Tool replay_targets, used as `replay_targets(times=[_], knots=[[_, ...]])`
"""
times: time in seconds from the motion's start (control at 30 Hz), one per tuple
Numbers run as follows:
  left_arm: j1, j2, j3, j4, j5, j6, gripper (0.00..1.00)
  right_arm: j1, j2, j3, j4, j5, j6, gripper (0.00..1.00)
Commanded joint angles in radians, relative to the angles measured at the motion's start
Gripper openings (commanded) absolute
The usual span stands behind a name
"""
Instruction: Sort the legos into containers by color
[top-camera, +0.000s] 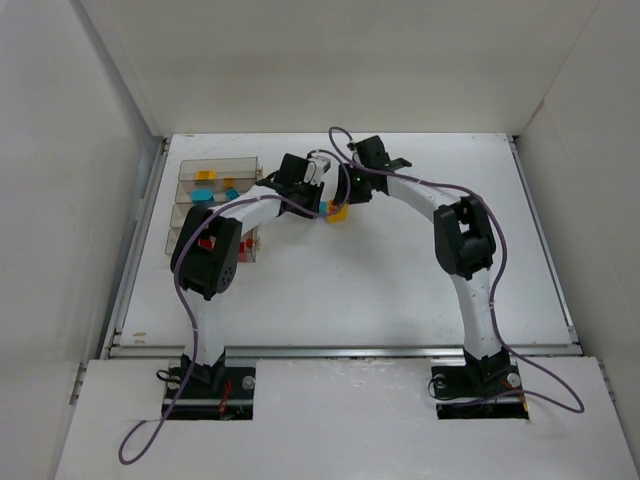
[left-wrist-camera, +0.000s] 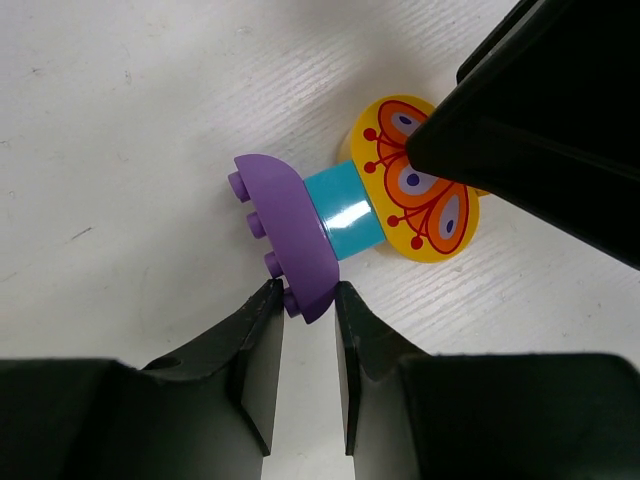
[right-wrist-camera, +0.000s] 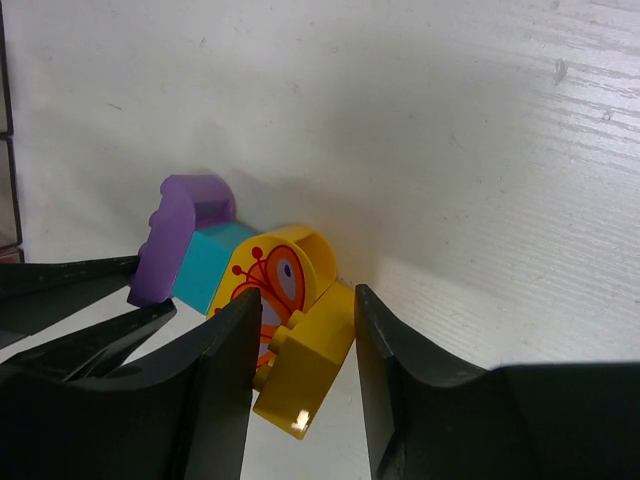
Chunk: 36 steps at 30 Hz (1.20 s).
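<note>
A stack of joined legos lies on the white table: a purple curved brick (left-wrist-camera: 290, 235), a cyan brick (left-wrist-camera: 345, 208) and a yellow brick with a butterfly print (left-wrist-camera: 425, 180). My left gripper (left-wrist-camera: 306, 295) is shut on the purple brick's lower end. My right gripper (right-wrist-camera: 305, 310) is shut on a plain yellow brick (right-wrist-camera: 305, 365) at the stack's other end; the purple brick (right-wrist-camera: 180, 235) shows behind. In the top view both grippers meet over the stack (top-camera: 338, 212) at mid-table. The containers (top-camera: 220, 160) stand at the far left and hold several yellow, cyan and red legos.
The right gripper's black finger (left-wrist-camera: 540, 120) covers part of the butterfly brick in the left wrist view. White walls enclose the table on three sides. A metal rail (top-camera: 340, 350) runs along the near edge.
</note>
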Motion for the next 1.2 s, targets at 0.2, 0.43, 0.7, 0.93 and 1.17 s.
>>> replay_targets(times=[0.2,0.43,0.7,0.93,1.17], knots=[[0.015,-0.065,-0.004,-0.01,-0.038,-0.004,0.0,-0.026,-0.082,-0.05,-0.008,0.01,0.005,0.0],[0.035,-0.074,-0.004,-0.033,-0.038,0.006,0.0,-0.06,-0.145,-0.148,0.01,0.094,-0.018,0.0],[0.035,-0.083,-0.013,-0.054,0.002,0.044,0.0,-0.06,-0.214,-0.178,0.061,0.07,-0.038,0.0],[0.035,-0.083,-0.024,-0.074,0.002,0.076,0.27,-0.079,-0.239,-0.167,-0.013,0.041,-0.134,0.3],[0.035,-0.103,-0.024,-0.103,0.002,0.121,0.58,-0.117,-0.392,-0.25,-0.163,0.053,-0.157,0.77]])
